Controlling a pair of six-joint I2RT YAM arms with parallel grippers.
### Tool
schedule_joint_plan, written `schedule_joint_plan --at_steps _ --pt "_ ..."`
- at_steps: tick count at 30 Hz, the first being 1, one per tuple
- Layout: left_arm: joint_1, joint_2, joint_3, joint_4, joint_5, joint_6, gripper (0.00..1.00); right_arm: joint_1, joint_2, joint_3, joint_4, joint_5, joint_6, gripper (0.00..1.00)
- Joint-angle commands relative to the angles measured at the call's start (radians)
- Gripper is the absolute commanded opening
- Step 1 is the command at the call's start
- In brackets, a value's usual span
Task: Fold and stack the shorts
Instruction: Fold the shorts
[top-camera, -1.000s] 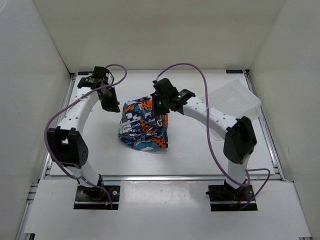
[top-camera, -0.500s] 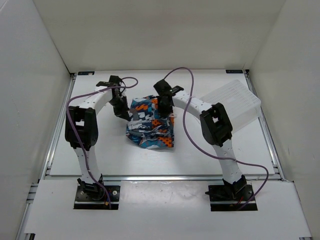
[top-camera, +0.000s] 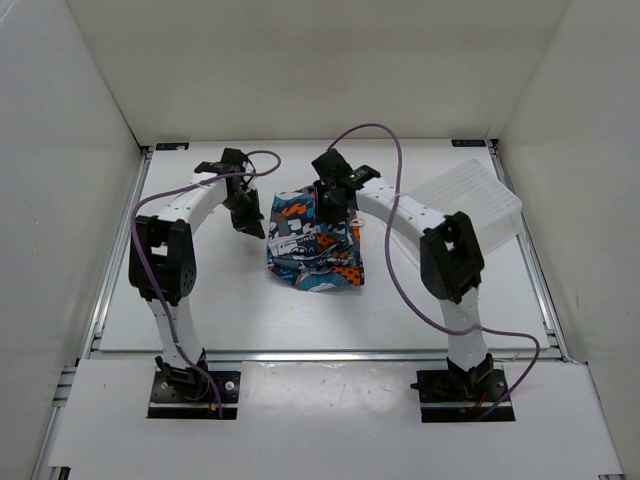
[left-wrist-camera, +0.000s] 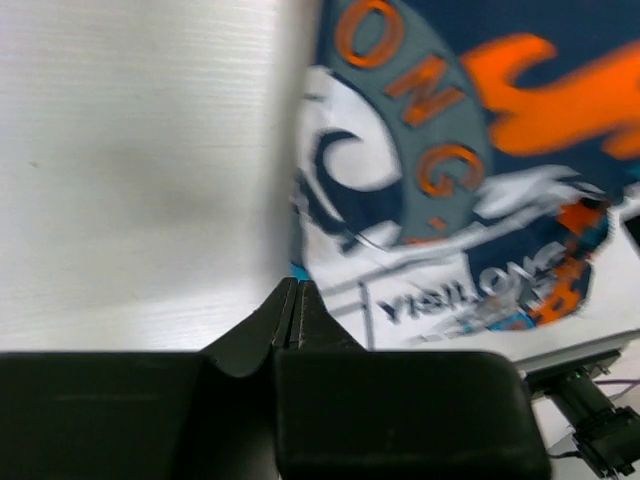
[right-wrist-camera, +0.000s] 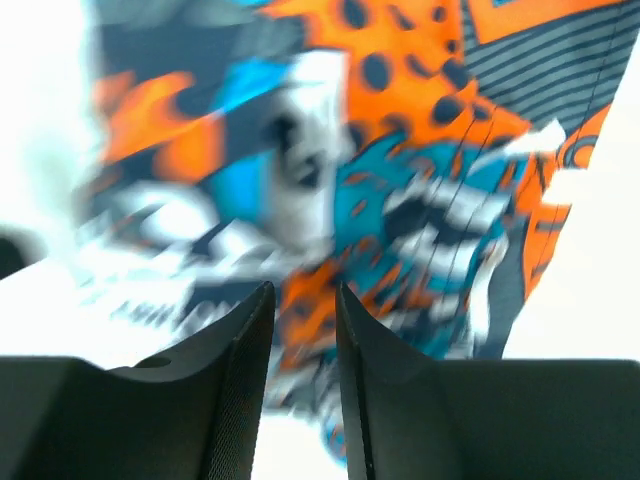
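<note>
Shorts (top-camera: 315, 250) lay bunched at frame centre; fold unfinished, stacking pending. Left claw (left-wrist-camera: 296, 286) closed at fabric edge; right claw (right-wrist-camera: 302, 296) slightly parted, apparently empty.

Shorts (top-camera: 318, 250): soft printed cloth, matt. Desk (top-camera: 220, 300): smooth matt white. Basket (top-camera: 470, 200): pale translucent plastic. Left claw (left-wrist-camera: 297, 290), right claw (right-wrist-camera: 304, 292): matt black plastic.

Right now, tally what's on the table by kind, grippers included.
shorts: 1
white basket: 1
grippers: 2 (left gripper, right gripper)
Total: 4
</note>
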Motion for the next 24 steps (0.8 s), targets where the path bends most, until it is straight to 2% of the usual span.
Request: schedule_joint_plan --at_steps 1,4,5,7,9,15,18,21,23,24 --pt "-0.066 -0.096 0.016 0.009 0.048 -0.028 0.10 0.015 -0.172 -0.051 0.038 -0.028 0.006 0.36" --pt "-0.125 -0.070 -0.012 0.022 0.038 -0.048 0.10 0.026 -0.212 -0.176 0.073 -0.049 0.031 0.17" --pt "-0.126 -0.059 -0.026 0.036 0.038 -0.048 0.10 0.026 -0.223 -0.207 0.073 -0.063 0.031 0.06" --pt "-0.139 -0.018 -0.059 0.088 0.038 -0.048 0.10 0.036 -0.223 -0.310 0.133 -0.076 0.043 0.01" --pt "-0.148 0.022 -0.086 0.105 0.009 -0.048 0.10 0.036 -0.208 -0.376 0.197 -0.076 0.062 0.01" --pt "-0.159 0.089 -0.066 0.114 -0.021 -0.048 0.10 0.036 -0.113 -0.418 0.215 -0.039 0.052 0.01" --pt "-0.169 0.067 -0.056 0.101 -0.030 -0.037 0.10 0.036 -0.154 -0.418 0.216 -0.024 0.052 0.01" --pt "-0.169 0.007 0.022 0.033 -0.079 -0.026 0.10 0.036 -0.292 -0.357 0.138 0.025 0.026 0.01" --pt "-0.169 -0.073 0.074 -0.051 -0.103 -0.016 0.15 0.036 -0.356 -0.286 0.070 0.096 -0.006 0.12" --pt "-0.169 -0.103 0.132 -0.080 -0.132 -0.004 0.20 0.036 -0.420 -0.268 0.049 0.122 -0.018 0.21"
